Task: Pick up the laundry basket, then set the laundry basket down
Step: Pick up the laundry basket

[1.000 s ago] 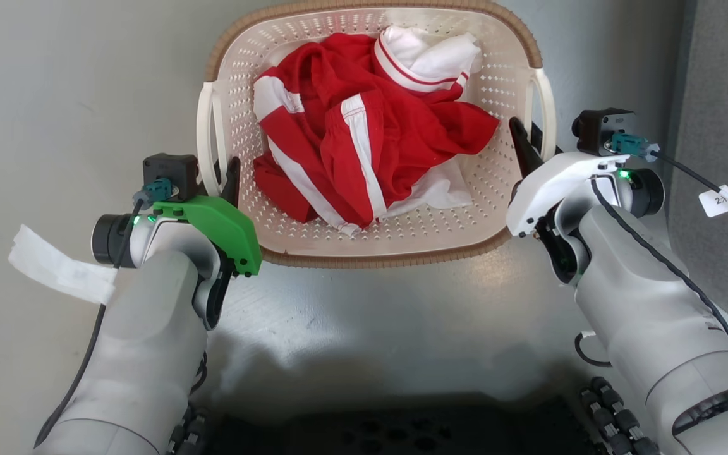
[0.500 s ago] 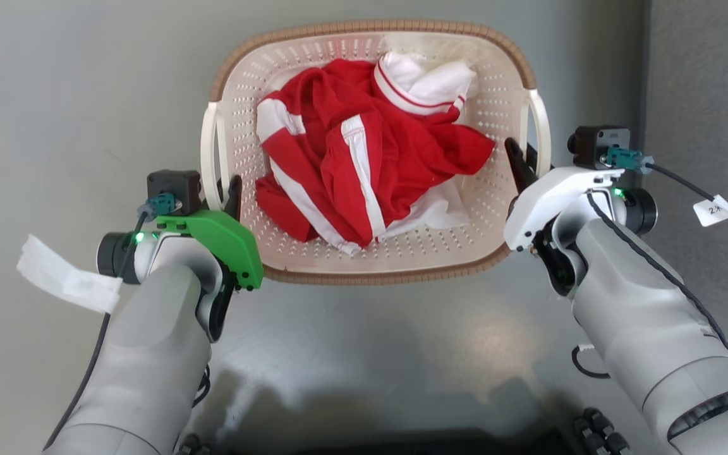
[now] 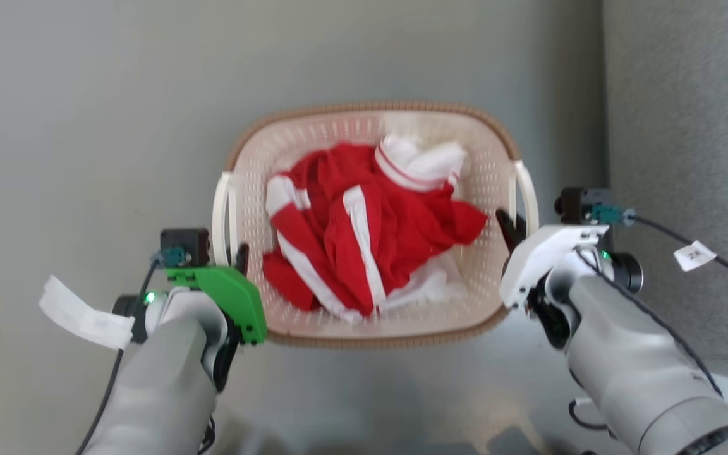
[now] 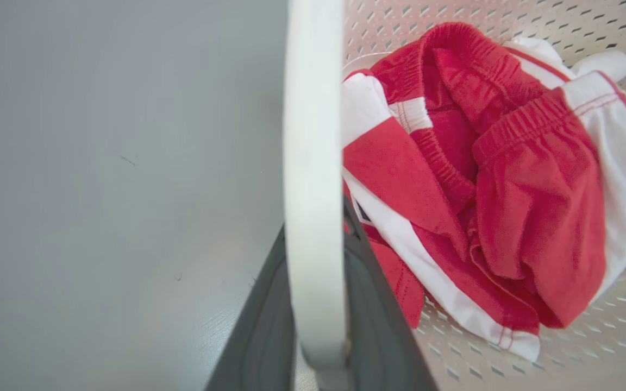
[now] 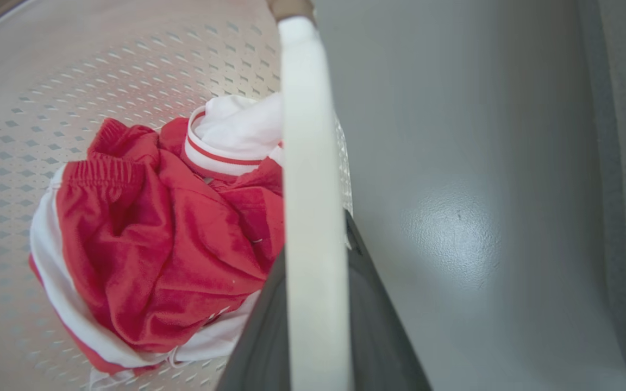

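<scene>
Head view: even, diffuse light; the whole frame is soft with motion blur, smearing the laundry basket (image 3: 370,106) rim. Right wrist view: a pale glare patch on the grey floor (image 5: 454,233). Both wrist views: the white handle (image 4: 313,163), the left pincer's fingers (image 4: 264,336) and the right pincer's fingers (image 5: 261,336) sit near the lens, out of focus; the red garment (image 4: 536,217) is sharper; perforations stretch toward the edges.

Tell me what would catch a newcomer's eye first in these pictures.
The crumpled red and white clothes stand out first, heaped in the cream laundry basket at the middle of the head view. Next comes the bright green cover on the left claw, which clamps the basket's left handle, while the right claw clamps the right handle.
</scene>
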You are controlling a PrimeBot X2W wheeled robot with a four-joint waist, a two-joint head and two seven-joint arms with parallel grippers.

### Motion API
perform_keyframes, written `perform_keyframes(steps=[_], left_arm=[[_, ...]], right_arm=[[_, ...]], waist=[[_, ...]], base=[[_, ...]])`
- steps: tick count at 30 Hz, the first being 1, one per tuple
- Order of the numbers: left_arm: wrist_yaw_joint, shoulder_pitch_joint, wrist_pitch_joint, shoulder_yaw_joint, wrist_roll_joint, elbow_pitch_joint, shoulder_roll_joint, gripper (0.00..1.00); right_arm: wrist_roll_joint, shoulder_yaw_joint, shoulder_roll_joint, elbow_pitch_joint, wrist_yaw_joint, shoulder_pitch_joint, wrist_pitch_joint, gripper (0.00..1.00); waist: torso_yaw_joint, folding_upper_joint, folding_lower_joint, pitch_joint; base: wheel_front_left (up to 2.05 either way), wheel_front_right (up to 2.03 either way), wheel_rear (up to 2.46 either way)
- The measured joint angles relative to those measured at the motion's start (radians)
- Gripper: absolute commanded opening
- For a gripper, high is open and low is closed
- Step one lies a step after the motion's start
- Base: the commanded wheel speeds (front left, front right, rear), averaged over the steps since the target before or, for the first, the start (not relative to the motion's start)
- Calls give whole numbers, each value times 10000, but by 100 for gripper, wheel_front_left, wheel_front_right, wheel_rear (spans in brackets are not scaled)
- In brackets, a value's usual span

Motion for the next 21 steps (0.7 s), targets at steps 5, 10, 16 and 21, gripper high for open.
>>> perform_keyframes(steps=[5,10,16,21], left_arm=[[-115,436,376,-261,-155,213,-2,0],[-188,922,706,-481,-274,412,-12,0],[-253,1429,1003,-663,-522,535,-17,0],[-255,1877,1310,-773,-665,688,-21,0]], right_arm=[[75,428,10,230,75,475,372,0],[82,752,59,470,75,962,696,0],[268,1053,75,504,75,1467,1034,0],[535,1367,98,451,75,1920,1348,0]], waist=[[-11,0,0,-637],[-22,0,0,-1277],[-37,0,-1,-2046],[-74,0,-1,-2687]], base=[[0,0,0],[0,0,0],[0,0,0],[0,0,0]])
